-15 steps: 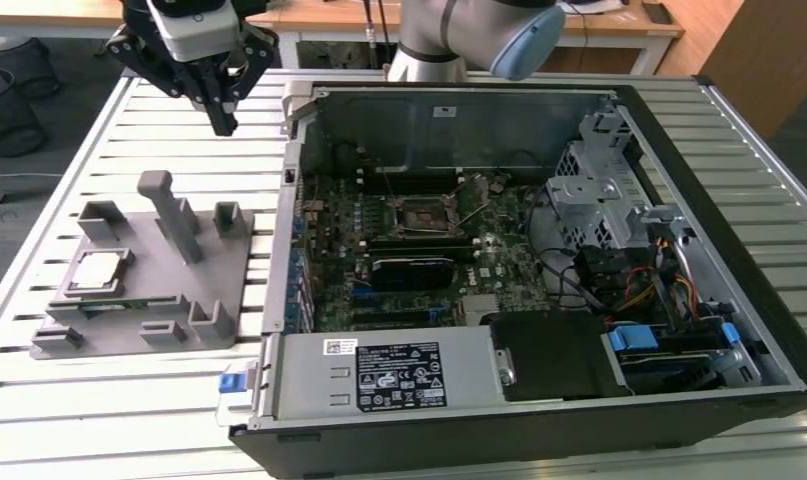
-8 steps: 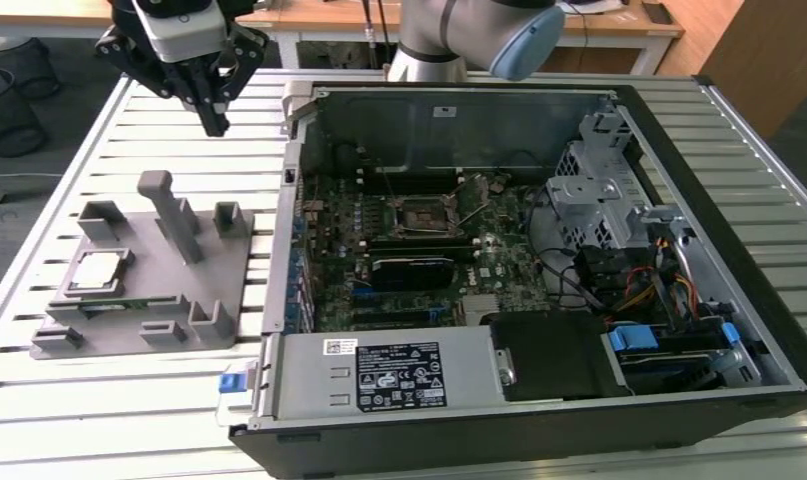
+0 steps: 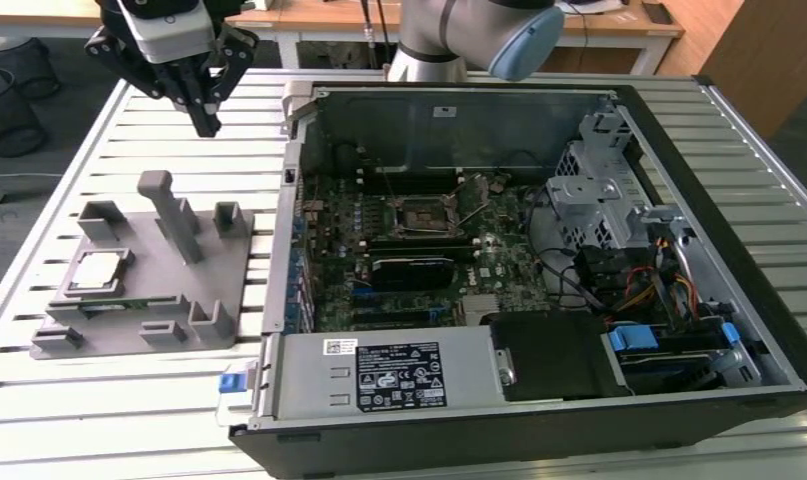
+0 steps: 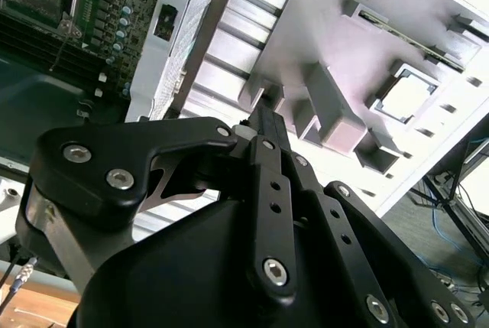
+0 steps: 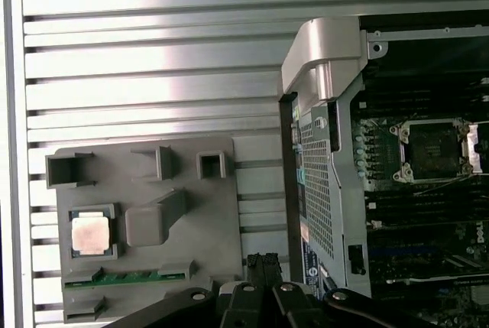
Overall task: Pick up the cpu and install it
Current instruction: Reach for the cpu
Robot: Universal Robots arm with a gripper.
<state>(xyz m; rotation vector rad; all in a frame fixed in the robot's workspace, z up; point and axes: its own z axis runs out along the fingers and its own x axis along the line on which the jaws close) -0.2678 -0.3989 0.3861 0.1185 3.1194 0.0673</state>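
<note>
The claw point(image 3: 206, 122) hangs above the slatted metal table point(image 3: 110, 410), its fingers pressed together and pinching nothing. It sits over bare slats past the far edge of the grey plastic fixture point(image 3: 163, 300), close to the corner of the open computer case point(image 3: 290, 200).

The cpu point(image 3: 99, 270) lies flat, metal lid up, in a square pocket of that fixture. From the claw it is lower down, nearer the exterior camera and a little toward the exterior view's left, well apart from the fingertips. It is square, so it has no long axis to line up with; its edges run parallel to the fixture's sides, as the first wrist view shows point(image 5: 90, 234).

The empty socket point(image 3: 423, 215) on the motherboard lies on the claw's other side, inside the case.

Stickers with print sit on the power supply point(image 3: 403, 372). No writing on the cpu lid is legible.
</note>
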